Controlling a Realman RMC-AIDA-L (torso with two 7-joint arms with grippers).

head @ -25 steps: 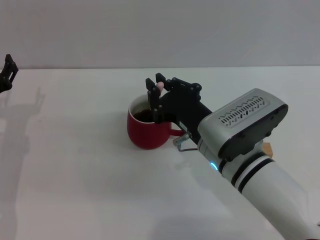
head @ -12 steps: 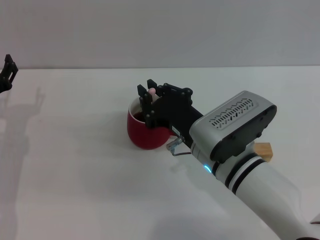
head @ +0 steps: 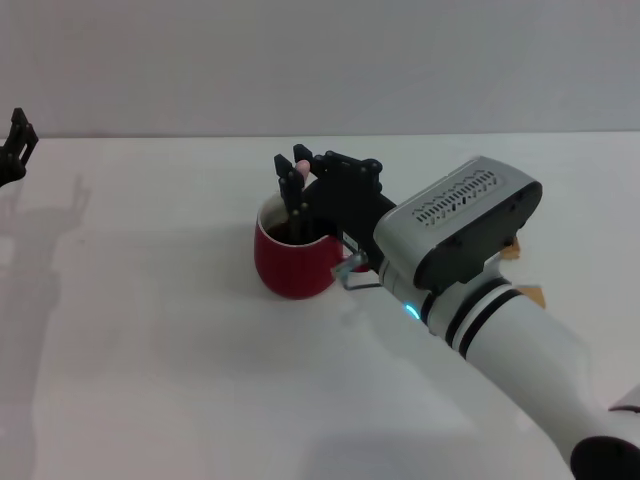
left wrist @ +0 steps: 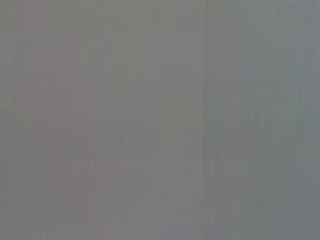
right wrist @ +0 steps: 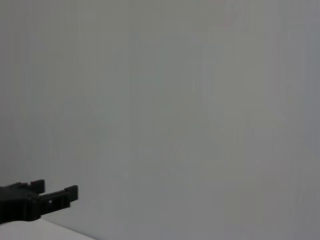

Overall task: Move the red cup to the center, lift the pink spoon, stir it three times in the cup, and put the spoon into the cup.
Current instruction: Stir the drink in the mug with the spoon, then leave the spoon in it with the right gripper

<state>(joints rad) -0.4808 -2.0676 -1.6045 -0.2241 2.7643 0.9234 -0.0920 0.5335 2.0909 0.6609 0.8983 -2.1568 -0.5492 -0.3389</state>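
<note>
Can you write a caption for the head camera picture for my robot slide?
Right gripper holds the pale pink-handled spoon upright in the glossy dark-red mug.

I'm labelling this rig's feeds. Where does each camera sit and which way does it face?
Head view: on the head, looking down at the table; right gripper holds the pink spoon over the red cup; left gripper parked at the far left edge.
Left wrist view: faces a blank grey surface; no body shows.
Right wrist view: faces the wall; the other arm's left gripper shows.
Shared: the left gripper, in the head and right wrist views.
</note>
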